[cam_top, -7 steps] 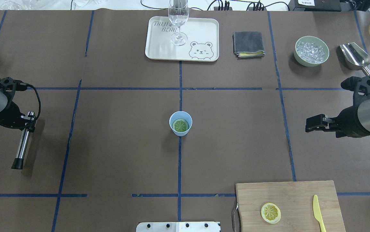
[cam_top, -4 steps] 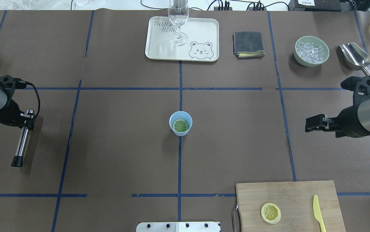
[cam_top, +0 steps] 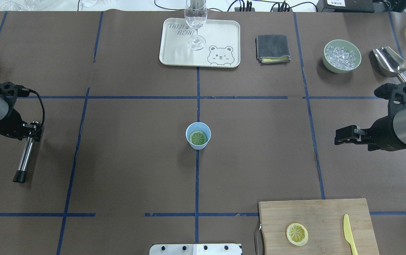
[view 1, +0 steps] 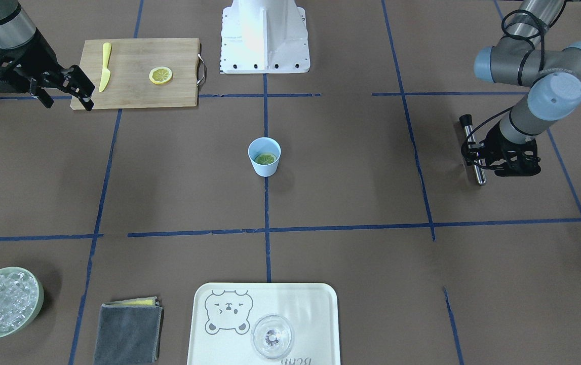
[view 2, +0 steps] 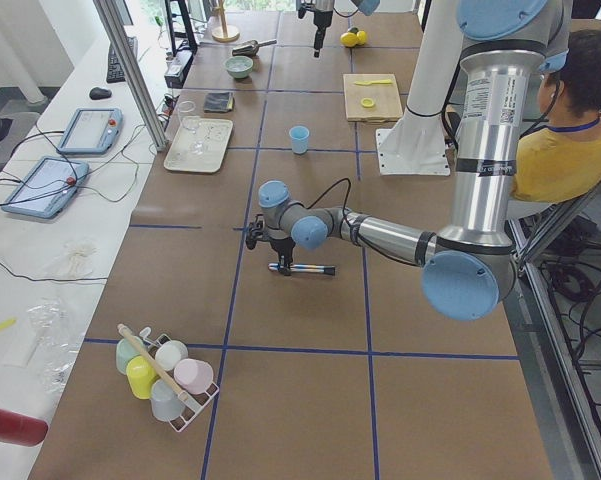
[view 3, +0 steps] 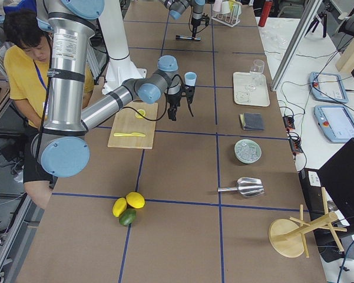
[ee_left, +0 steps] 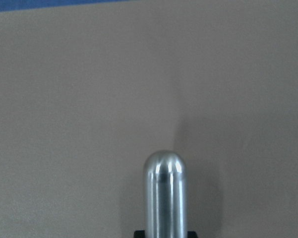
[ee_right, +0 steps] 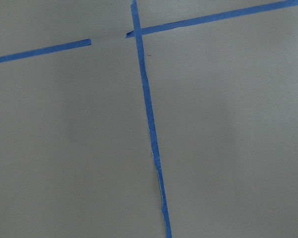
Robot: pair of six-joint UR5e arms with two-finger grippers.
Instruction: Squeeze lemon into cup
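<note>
The light blue cup (cam_top: 188, 131) stands upright at the table's middle, also seen as the cup (view 1: 265, 166) from the front. A lemon slice (cam_top: 198, 137) lies flat inside it and looks greenish. A look-alike yellow slice (cam_top: 297, 234) rests on the cutting board. My left gripper (cam_top: 30, 129) is at the far left, opening around a metal rod (cam_top: 25, 156) with a black tip, low over the table. The rod's rounded end (ee_left: 163, 191) shows at the bottom of the left wrist view. My right gripper (view 1: 67, 97) hovers open and empty at the right, well away from the cup.
A wooden cutting board (cam_top: 330, 216) with a yellow plastic knife (cam_top: 347, 230) is at the near right. At the back stand a cream tray (cam_top: 174, 49) with a clear glass (cam_top: 196, 21), a grey cloth (cam_top: 272, 48), a green bowl of ice (cam_top: 342, 56) and a metal scoop (cam_top: 389, 62).
My left arm has barely moved, and its gripper is opening around the rod. The right arm, cup and slices have not moved.
</note>
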